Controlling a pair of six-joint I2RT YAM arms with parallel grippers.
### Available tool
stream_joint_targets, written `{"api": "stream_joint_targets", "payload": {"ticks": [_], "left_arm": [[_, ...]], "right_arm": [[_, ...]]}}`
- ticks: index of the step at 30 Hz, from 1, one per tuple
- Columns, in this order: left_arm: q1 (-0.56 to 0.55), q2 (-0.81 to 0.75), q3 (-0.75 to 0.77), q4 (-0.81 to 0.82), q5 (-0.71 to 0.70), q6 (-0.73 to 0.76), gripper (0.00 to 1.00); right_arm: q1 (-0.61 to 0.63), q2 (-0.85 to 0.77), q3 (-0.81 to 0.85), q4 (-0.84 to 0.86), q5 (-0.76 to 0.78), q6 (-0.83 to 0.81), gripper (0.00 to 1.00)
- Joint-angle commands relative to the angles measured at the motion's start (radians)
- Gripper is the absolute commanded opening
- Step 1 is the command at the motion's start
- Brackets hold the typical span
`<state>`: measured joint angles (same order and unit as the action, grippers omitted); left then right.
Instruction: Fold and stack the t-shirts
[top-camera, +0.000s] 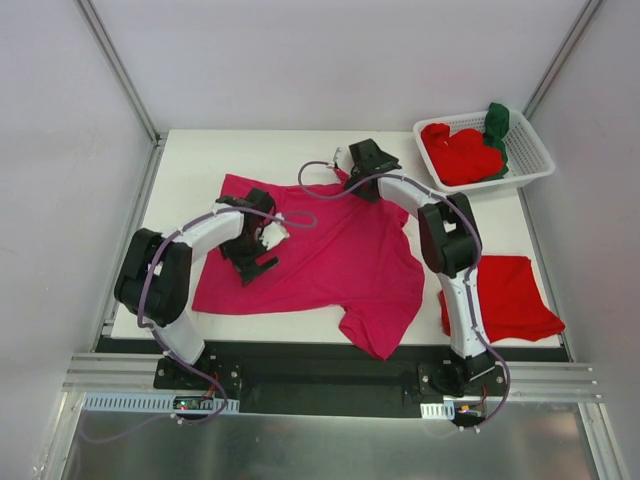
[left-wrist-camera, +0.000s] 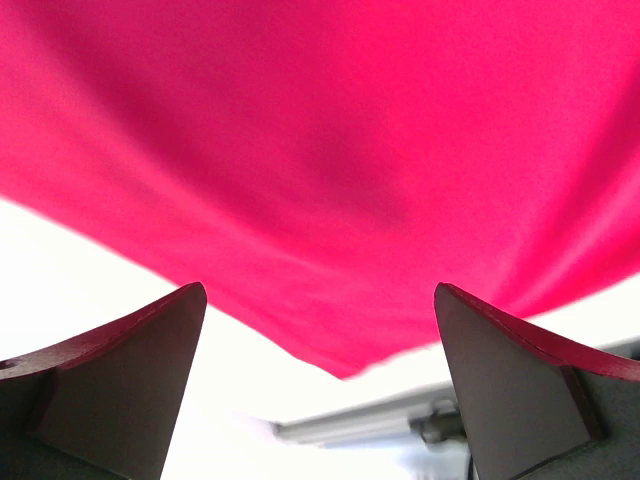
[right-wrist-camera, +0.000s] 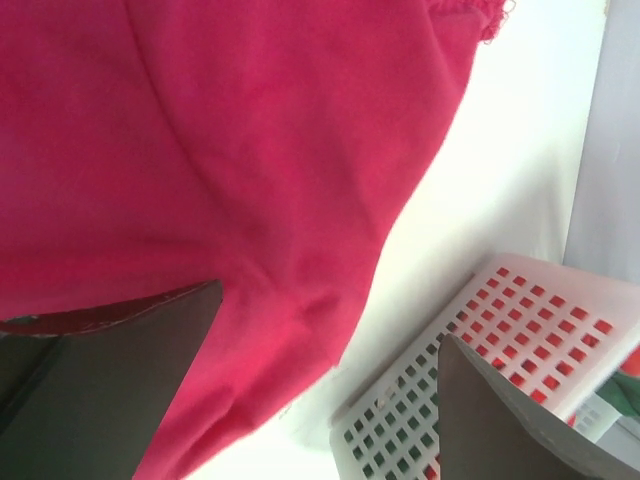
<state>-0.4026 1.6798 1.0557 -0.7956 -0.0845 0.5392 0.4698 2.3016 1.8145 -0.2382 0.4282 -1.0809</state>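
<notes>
Magenta t-shirt (top-camera: 330, 255) lay spread at table (top-camera: 190, 160) centre, one corner over near edge. Left tool (top-camera: 258, 252) wide, empty, above shirt's left side. Right tool (top-camera: 362, 160) wide, empty, at shirt's far edge. Step, judged: first fold not begun. Next: both tools pinch an edge. Red t-shirt (top-camera: 510, 295) lay folded at near right corner.

top: high overhead, looking down | left wrist: close, pink t-shirt (left-wrist-camera: 330, 150) ahead of left pincer (left-wrist-camera: 318, 300) | right wrist: close, same pink t-shirt ahead
</notes>
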Motion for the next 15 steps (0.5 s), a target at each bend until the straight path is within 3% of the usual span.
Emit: {"api": "stream_joint_targets", "payload": {"ticks": [1,7,15], "left_arm": [[0.044,0.008,0.193,0.002,-0.024,-0.009,0.99],[0.12,0.064,0.381,0.019,0.04,0.024,0.99],[0.208,0.116,0.294,0.285,0.126,0.228,0.99]], "right_arm": [[0.003,-0.117,0.052,-0.078,-0.035,0.03,0.96],[0.003,-0.145,0.1,-0.133,-0.091,0.078,0.96],[0.001,-0.234,0.055,-0.16,-0.252,0.156,0.96]]}}
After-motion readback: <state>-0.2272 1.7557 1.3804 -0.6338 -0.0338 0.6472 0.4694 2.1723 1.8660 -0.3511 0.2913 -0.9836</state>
